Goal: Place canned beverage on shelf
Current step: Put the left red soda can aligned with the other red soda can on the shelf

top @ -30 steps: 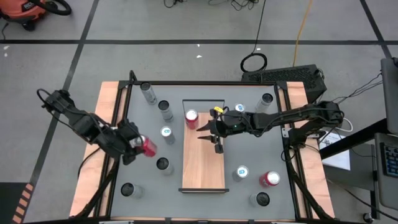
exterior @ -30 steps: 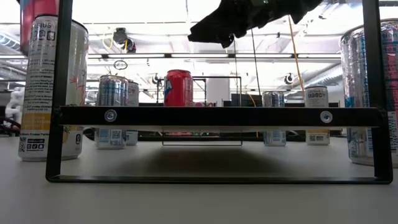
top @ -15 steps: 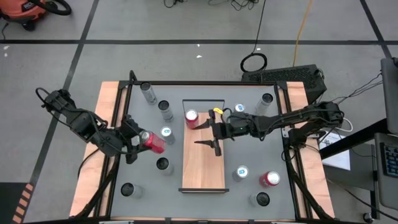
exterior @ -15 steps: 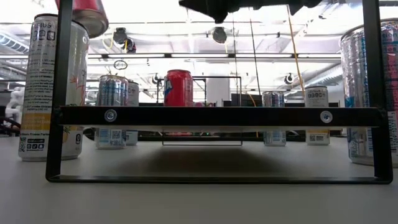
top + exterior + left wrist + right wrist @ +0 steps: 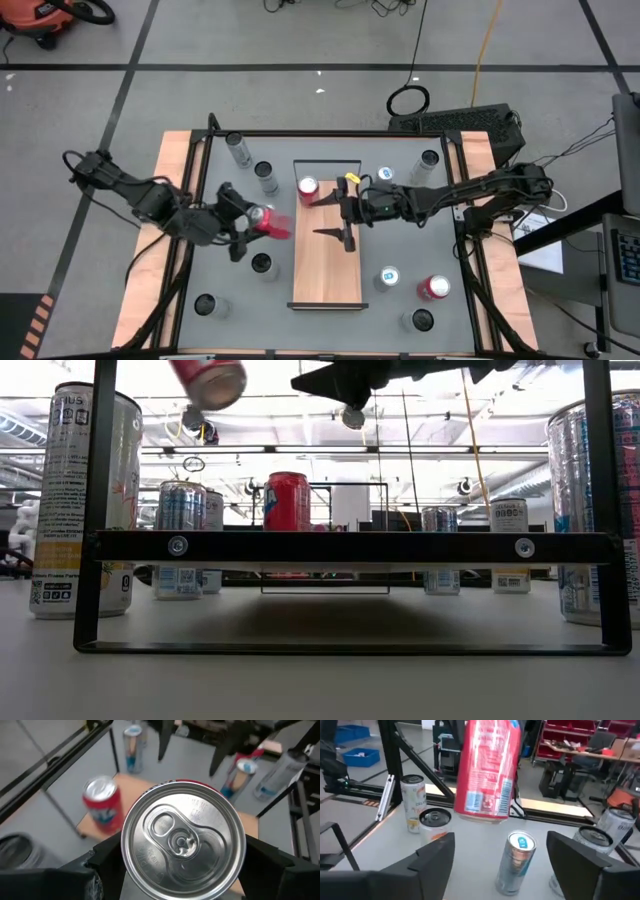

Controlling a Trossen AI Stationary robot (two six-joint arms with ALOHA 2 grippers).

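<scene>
Two arms meet over the table, as we see from above. Our left gripper [image 5: 262, 222] is clamped on a red can [image 5: 272, 224], carried tilted in the air just beside the shelf's [image 5: 327, 265] left edge; in the low view that can [image 5: 208, 380] hangs high above the board [image 5: 350, 547]. Our right gripper [image 5: 335, 215] hovers over the shelf's middle, fingers spread wide and holding nothing. Another red can [image 5: 308, 188] stands upright on the shelf near the wire rail [image 5: 327, 162]. Several silver cans [image 5: 265, 176] stand on the grey table [image 5: 230, 285] on both sides.
</scene>
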